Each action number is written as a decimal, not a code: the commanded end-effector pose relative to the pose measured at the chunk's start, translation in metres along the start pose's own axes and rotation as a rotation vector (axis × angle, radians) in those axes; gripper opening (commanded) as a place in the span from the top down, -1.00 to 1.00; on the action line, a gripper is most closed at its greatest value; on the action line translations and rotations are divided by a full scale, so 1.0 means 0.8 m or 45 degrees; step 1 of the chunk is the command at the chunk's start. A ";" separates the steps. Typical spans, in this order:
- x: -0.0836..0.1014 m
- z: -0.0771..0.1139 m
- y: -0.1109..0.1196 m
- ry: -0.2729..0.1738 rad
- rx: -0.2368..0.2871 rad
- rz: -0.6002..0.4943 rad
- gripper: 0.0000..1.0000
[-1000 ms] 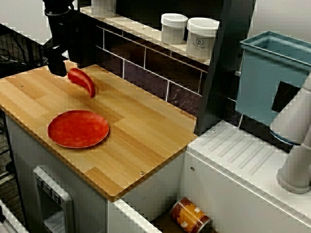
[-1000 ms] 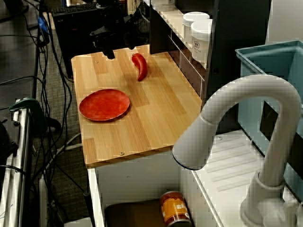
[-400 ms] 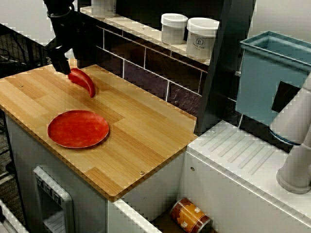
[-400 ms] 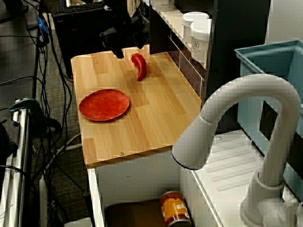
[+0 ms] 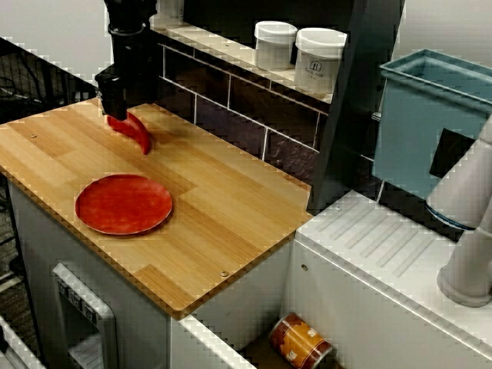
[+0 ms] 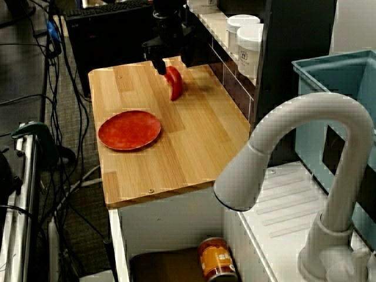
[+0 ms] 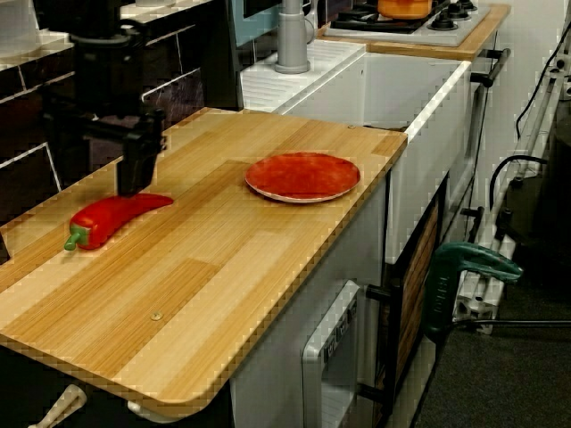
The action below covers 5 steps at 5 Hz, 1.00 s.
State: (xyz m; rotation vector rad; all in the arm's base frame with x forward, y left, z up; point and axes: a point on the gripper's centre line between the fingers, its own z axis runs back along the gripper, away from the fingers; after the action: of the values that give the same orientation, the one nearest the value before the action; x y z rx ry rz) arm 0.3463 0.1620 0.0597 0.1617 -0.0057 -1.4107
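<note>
A red chili pepper (image 5: 137, 131) (image 6: 174, 85) (image 7: 111, 214) lies on the wooden counter (image 5: 223, 207) near the tiled back wall. My black gripper (image 5: 115, 108) (image 6: 172, 66) (image 7: 120, 183) stands upright right over the pepper's thick end. Its jaws look open and astride the pepper in the view from over the tap. In the view from the counter's end, one finger (image 7: 136, 169) reaches down to the pepper's surface. A red plate (image 5: 123, 204) (image 6: 129, 129) (image 7: 302, 176) sits empty nearer the counter's front edge, apart from both.
Two white jars (image 5: 275, 44) (image 5: 319, 60) stand on the shelf above the tiles. A blue bin (image 5: 430, 115) and a white tap (image 6: 294, 153) are by the sink, where a can (image 5: 301, 342) lies. Cables hang beside the counter (image 6: 64, 88).
The gripper has moved from beside the pepper's left end to directly above it and come lower. Pepper and plate have not moved.
</note>
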 end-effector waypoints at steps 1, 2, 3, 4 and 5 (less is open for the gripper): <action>-0.006 0.014 0.012 0.055 0.019 -0.029 -1.00; -0.007 0.017 0.007 0.036 0.024 -0.031 -1.00; -0.008 0.012 0.007 0.040 -0.004 -0.021 -1.00; -0.007 0.010 0.005 0.030 -0.012 -0.019 -1.00; 0.000 0.000 0.009 0.042 -0.028 0.009 -1.00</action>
State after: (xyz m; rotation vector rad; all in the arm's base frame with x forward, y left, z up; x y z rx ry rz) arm 0.3448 0.1625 0.0434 0.1155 0.0591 -1.4000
